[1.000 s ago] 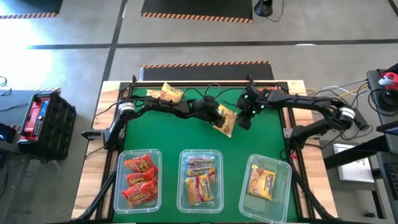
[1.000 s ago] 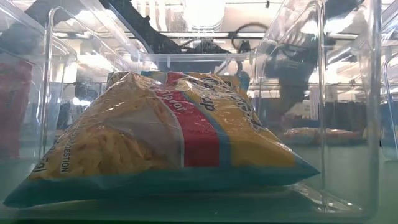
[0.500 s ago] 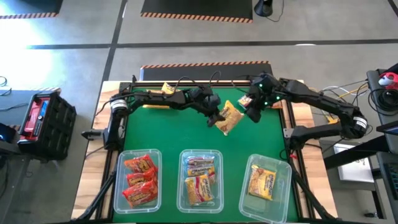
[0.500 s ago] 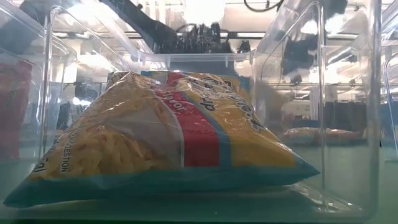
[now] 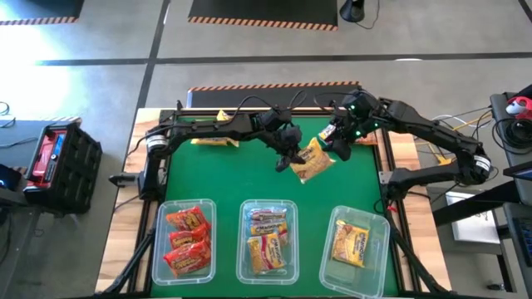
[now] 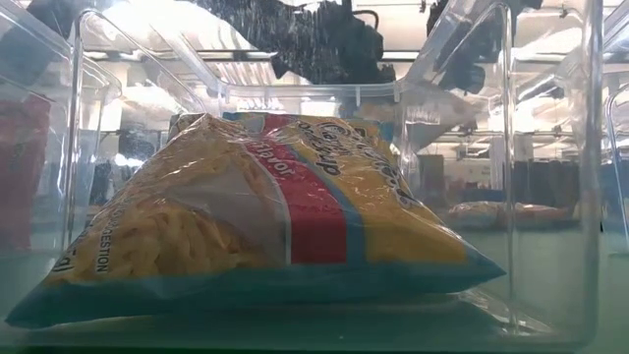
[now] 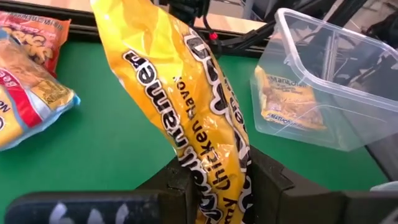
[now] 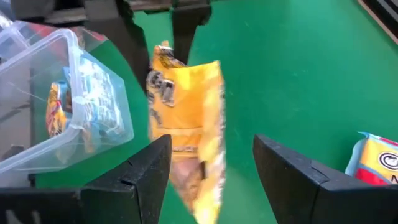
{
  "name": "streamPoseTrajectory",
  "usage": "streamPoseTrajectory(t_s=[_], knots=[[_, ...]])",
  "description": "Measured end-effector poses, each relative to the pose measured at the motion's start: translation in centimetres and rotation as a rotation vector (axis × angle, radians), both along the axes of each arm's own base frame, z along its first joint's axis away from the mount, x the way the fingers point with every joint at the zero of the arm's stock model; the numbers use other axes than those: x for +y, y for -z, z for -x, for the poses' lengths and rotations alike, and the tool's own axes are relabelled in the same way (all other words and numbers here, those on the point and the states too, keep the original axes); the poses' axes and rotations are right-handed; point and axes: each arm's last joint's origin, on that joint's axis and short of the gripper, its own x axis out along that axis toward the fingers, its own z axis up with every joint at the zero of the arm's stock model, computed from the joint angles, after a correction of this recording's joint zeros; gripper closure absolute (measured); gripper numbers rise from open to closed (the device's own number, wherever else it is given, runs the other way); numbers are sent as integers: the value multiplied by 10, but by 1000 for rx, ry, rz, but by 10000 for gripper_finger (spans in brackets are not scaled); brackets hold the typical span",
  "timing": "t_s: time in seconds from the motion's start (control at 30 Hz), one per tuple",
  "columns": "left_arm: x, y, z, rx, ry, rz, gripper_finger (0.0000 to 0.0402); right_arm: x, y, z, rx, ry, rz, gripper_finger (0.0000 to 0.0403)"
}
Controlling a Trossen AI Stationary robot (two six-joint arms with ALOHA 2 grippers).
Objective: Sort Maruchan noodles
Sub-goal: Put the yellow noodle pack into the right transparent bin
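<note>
A yellow Maruchan packet hangs over the green mat's middle, with my left gripper shut on it. My right gripper stands open at the packet's other end, one finger on each side. Another yellow packet lies on the mat at the far left. A red-and-yellow one lies beside the right gripper. Along the near edge stand three clear tubs: red packets, mixed packets and a yellow packet. My left gripper pinches the yellow packet between its two fingers at its near end, squeezing the wrapper narrow there. The rest of the packet reaches away from the fingers toward the table's right, clear of the mat. My right gripper: whether a finger touches the packet I cannot tell.
The tubs' tall clear walls fill the low view, with a yellow packet lying in the nearest tub. A black frame runs along the mat's far edge. Bare mat lies between the arms and the tubs.
My left gripper has lifted the yellow packet higher above the table, and the packet has turned from hanging steeply to lying flatter. My right gripper has risen too, and shifted a little toward the table's far edge.
</note>
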Motion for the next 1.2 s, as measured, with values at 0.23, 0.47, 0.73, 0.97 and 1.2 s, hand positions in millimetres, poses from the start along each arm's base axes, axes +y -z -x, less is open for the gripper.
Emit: streamPoseTrajectory(t_s=[0.23, 0.47, 0.73, 0.97, 1.2], knots=[[2, -2, 0, -2, -9, -36, 322, -1, 2, -2, -6, -13, 16, 186], [1, -3, -1, -21, 10, -64, 322, -6, 9, -11, 1, -38, 15, 186], [1, -4, 0, -36, 21, -82, 322, -13, 20, -28, -45, -121, -87, 186], [1, -5, 0, -41, 27, -89, 322, -16, 27, -36, -61, -160, -142, 188], [2, -7, -1, -64, 28, -101, 322, -19, 31, -42, -63, -167, -162, 188]])
